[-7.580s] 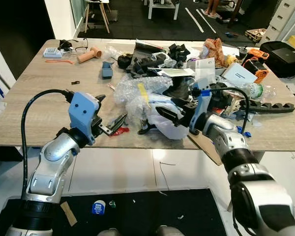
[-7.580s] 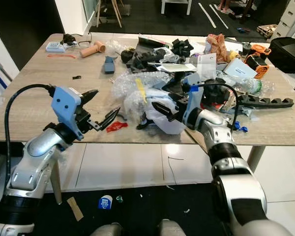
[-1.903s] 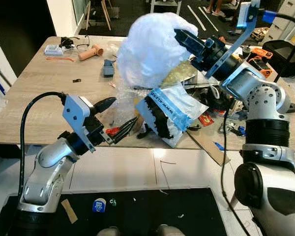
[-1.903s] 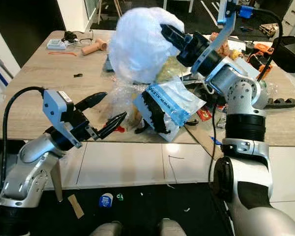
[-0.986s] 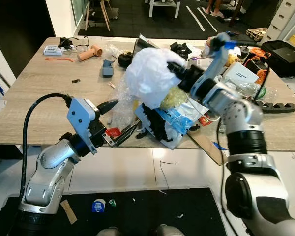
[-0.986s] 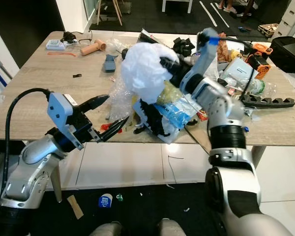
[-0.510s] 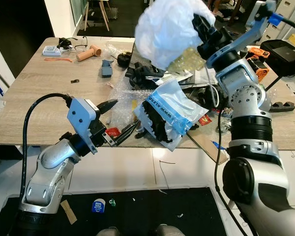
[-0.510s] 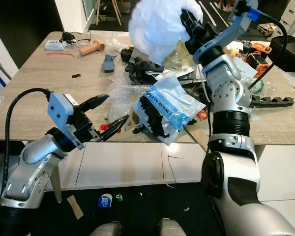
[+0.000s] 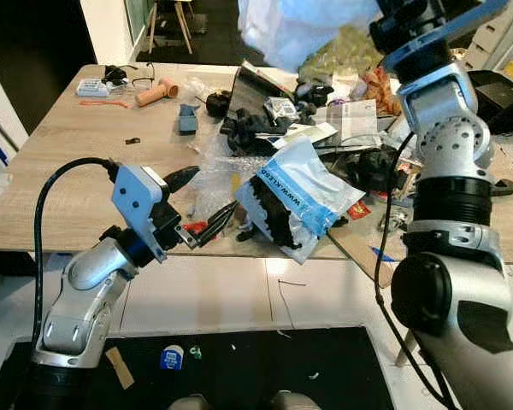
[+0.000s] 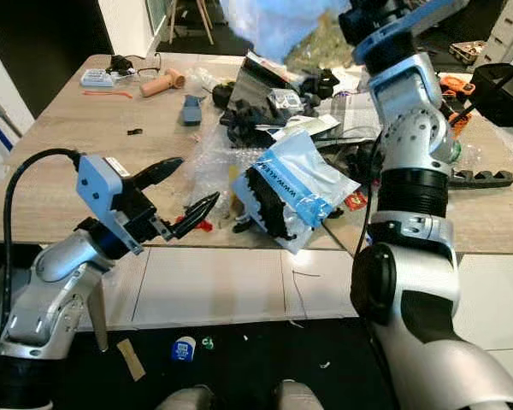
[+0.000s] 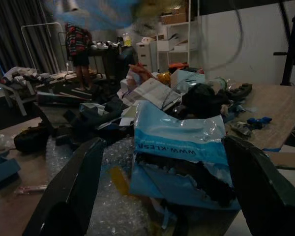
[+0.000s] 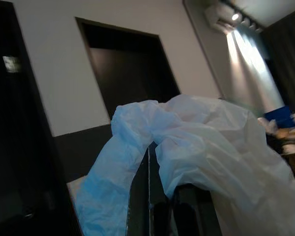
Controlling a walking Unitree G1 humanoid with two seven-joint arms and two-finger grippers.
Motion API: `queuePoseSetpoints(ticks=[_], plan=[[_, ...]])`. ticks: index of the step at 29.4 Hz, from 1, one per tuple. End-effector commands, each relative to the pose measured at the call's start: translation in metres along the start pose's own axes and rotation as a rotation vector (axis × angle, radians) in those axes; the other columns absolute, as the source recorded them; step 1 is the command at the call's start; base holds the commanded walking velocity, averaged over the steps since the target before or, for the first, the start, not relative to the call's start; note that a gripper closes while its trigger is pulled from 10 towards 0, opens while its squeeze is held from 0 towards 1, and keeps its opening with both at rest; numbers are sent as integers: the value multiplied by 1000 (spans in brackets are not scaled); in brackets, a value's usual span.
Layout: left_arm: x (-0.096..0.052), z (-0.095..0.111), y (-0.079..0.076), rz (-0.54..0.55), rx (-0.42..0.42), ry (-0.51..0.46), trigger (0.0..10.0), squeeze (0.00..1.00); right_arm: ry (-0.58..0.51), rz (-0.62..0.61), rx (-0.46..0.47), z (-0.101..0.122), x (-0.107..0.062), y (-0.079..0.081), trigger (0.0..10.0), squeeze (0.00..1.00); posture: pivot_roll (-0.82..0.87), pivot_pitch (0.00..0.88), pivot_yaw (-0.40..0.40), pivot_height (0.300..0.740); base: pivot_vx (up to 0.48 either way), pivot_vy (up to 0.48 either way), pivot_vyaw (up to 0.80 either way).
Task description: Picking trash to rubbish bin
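Cluttered tabletop (image 9: 60,162) is carrying a blue pouch (image 9: 299,192). Right gripper (image 12: 160,206) is pinching a white plastic bag (image 12: 206,147) overhead. Left gripper (image 9: 203,205) is hovering, fingers wide.

Table (image 9: 60,162) ahead, clutter heaped at 12 to 2 o'clock. Printed bag (image 9: 297,198) lies at the near edge, about 12 o'clock, on bubble wrap (image 9: 212,175) that spreads to its left. Left gripper (image 9: 207,203) hangs at 11 o'clock just off the near edge, beside the wrap. Right gripper (image 12: 162,206) is up at 1 o'clock, above the near half of the table — plastic sheet (image 9: 303,26) held in it, over the pile. Far left corner, 10 o'clock: tube (image 9: 155,92) and small box (image 9: 92,89). Floor under the near edge: tape roll (image 9: 172,359).
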State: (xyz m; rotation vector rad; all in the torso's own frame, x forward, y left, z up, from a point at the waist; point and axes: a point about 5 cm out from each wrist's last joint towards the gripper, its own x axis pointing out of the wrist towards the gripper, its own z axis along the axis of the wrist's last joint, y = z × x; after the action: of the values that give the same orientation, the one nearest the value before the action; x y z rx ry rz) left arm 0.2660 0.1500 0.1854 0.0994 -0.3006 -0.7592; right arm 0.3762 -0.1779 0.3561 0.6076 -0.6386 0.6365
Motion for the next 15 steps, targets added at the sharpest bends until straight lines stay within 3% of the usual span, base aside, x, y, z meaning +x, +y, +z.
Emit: queuePoseSetpoints(ticks=[1, 2, 3, 7, 15], plan=[[2, 3, 0, 6, -2, -23, 10000, 0, -75, 18, -84, 27, 7, 2, 0, 0, -32, 0, -48, 740, 0, 0, 0], [2, 3, 0, 8, -2, -23, 10000, 0, -96, 16, -144, 41, 7, 0, 0, 0, -32, 0, -48, 740, 0, 0, 0], [2, 3, 0, 8, -2, -23, 10000, 0, -96, 16, -144, 41, 7, 0, 0, 0, -32, 0, -48, 740, 0, 0, 0], [2, 4, 1, 12, -7, -32, 10000, 0, -115, -7, -295, 65, 3, -6, 0, 0, -39, 0, -45, 740, 0, 0, 0], [3, 8, 3, 21, -24, -61, 10000, 0, -161, -2, -356, 89, 2, -6, 0, 0, -41, 0, -39, 740, 0, 0, 0]])
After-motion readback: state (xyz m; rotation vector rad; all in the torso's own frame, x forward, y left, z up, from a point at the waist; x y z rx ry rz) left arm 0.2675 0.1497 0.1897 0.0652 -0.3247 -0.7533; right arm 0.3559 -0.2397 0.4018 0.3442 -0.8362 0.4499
